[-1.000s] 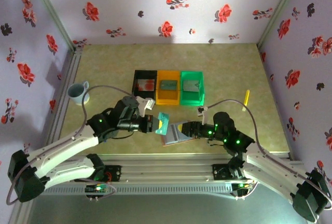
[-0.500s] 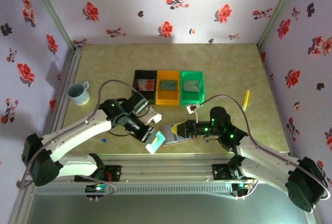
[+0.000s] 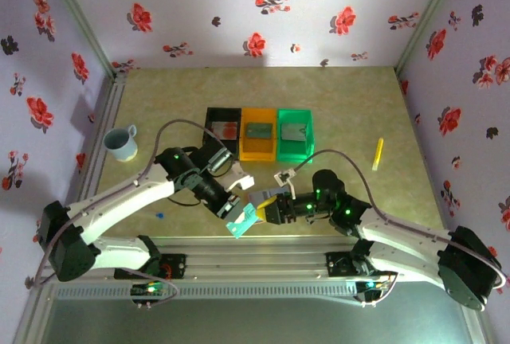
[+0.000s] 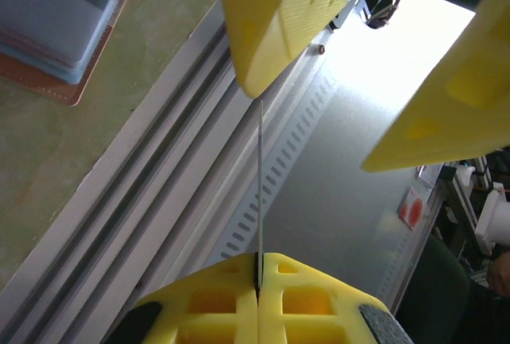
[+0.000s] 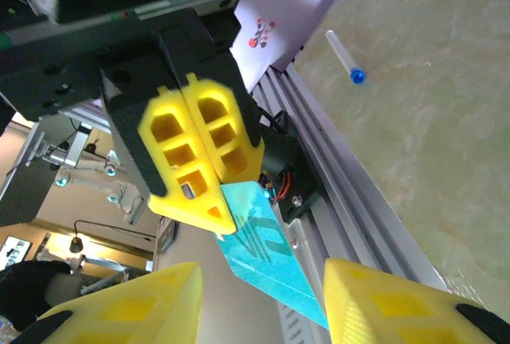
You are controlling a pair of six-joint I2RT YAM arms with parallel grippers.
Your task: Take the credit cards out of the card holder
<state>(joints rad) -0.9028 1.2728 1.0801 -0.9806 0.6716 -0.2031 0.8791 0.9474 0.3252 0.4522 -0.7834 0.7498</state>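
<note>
Near the front rail point(image 3: 263, 244), left gripper point(image 5: 209, 193) is pinching one teal credit card point(image 5: 267, 260); right gripper point(image 3: 269, 210), jaws apart, is flanking it, one card holder point(image 4: 44, 29) lying nearby. Judged step: handover, requiring right jaws closing before left releases. Three bins point(image 3: 256, 152) are each holding one card

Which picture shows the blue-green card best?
The right wrist view: the card shows its flat face, pinched in the left claw. The left wrist view shows the card edge-on, a thin line. The top view shows it small and tilted.
</note>
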